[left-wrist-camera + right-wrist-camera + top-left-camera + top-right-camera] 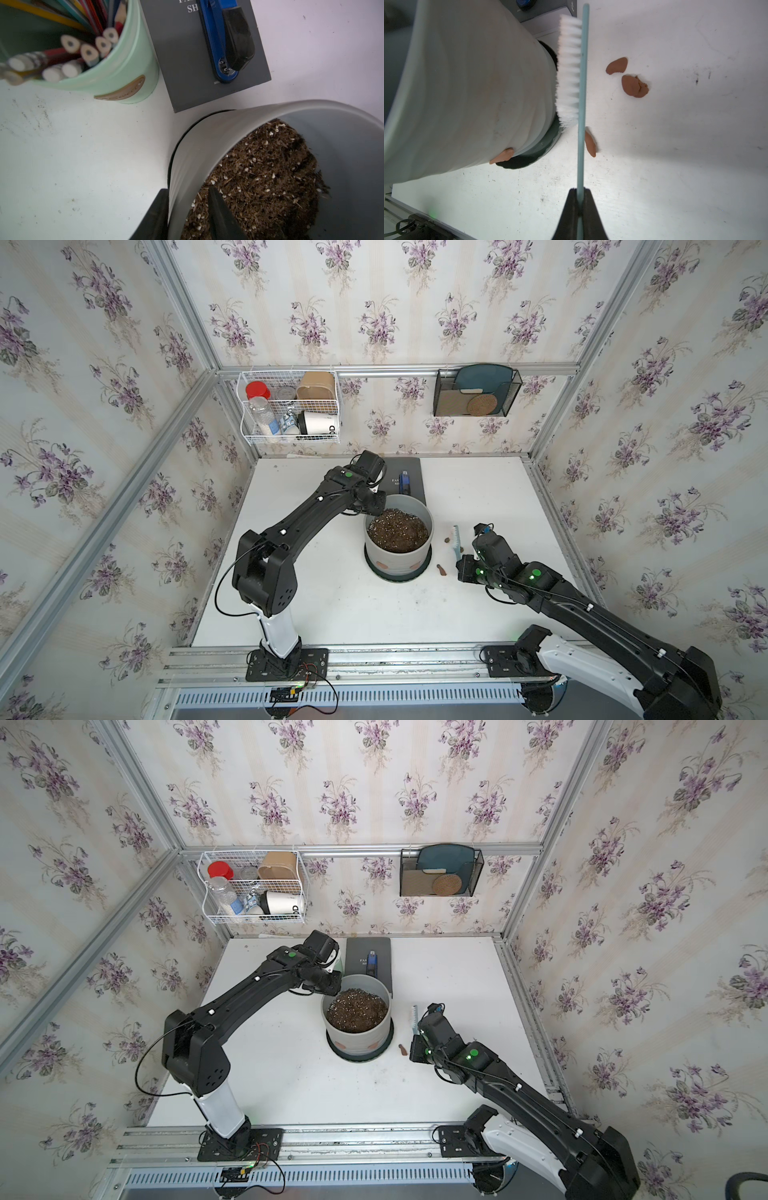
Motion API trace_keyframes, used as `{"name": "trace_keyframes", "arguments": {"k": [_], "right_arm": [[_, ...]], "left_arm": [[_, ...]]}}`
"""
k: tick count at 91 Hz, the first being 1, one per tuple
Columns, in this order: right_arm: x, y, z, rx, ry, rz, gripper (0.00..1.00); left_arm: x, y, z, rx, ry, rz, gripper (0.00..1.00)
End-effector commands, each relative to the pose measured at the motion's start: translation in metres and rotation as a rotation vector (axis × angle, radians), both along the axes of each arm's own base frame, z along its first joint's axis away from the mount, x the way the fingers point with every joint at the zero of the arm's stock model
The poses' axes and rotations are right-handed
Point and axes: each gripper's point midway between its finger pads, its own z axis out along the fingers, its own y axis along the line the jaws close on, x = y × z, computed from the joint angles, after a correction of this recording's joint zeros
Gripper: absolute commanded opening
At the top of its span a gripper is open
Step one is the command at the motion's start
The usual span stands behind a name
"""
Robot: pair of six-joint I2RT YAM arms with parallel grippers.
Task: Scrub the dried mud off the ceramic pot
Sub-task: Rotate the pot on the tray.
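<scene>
The ceramic pot (399, 560) (357, 1038) (467, 83) is light grey, filled with dark soil, and stands on a black saucer (397, 577) mid-table. Two patches of dried mud (384, 565) (372, 1043) (502, 156) cling low on its front wall. Loose flakes (441, 570) (633, 86) lie on the table to its right. My left gripper (374, 506) (188, 189) straddles the pot's far-left rim (207, 145), open, one finger outside and one over the soil. My right gripper (460, 558) (580, 190) is shut on a teal brush (456, 541) (570, 72), whose white bristles face the pot's right side.
A mint-green cup of pencils (124, 68) stands behind the pot on the left. Beside it, a dark grey book (411, 472) (182, 62) carries a blue stapler (405, 482) (224, 41). A wire basket (291, 406) and a black mesh holder (476, 391) hang on the back wall.
</scene>
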Motion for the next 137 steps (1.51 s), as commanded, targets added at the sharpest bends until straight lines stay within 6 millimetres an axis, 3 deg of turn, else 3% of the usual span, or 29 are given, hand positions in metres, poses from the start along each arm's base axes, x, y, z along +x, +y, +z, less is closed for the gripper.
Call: {"name": "trace_keyframes", "arguments": {"k": [1,13,25,49,59,72,90,111,137], "right_arm": [[-0.002,0.001,0.0,0.019,0.003,-0.002,0.0],[-0.006,0.002,-0.006,0.04,0.016,0.001,0.0],[-0.008,0.003,-0.012,0.045,0.031,0.001,0.0],[-0.008,0.008,-0.017,0.071,0.037,0.008,0.0],[-0.009,0.009,-0.02,0.074,0.045,0.008,0.0],[-0.01,0.009,-0.02,0.078,0.047,0.011,0.0],[-0.013,0.008,-0.024,0.08,0.054,0.013,0.0],[-0.012,0.003,-0.023,0.071,0.051,-0.01,0.0],[-0.005,-0.003,-0.013,0.039,0.03,-0.051,0.0]], "left_arm": [[0.003,-0.01,-0.005,-0.023,0.007,-0.041,0.37],[0.005,-0.006,-0.01,-0.002,0.014,-0.03,0.35],[-0.001,0.0,-0.004,0.004,0.012,-0.015,0.2],[-0.024,0.019,0.008,0.023,0.033,0.031,0.05],[-0.033,0.02,0.004,0.002,0.051,0.032,0.09],[-0.033,0.015,0.0,-0.017,0.064,0.019,0.21],[-0.016,0.008,0.008,-0.015,0.02,0.003,0.35],[-0.001,0.004,0.0,0.01,0.018,-0.007,0.35],[-0.007,0.01,-0.011,0.033,0.037,-0.009,0.32]]}}
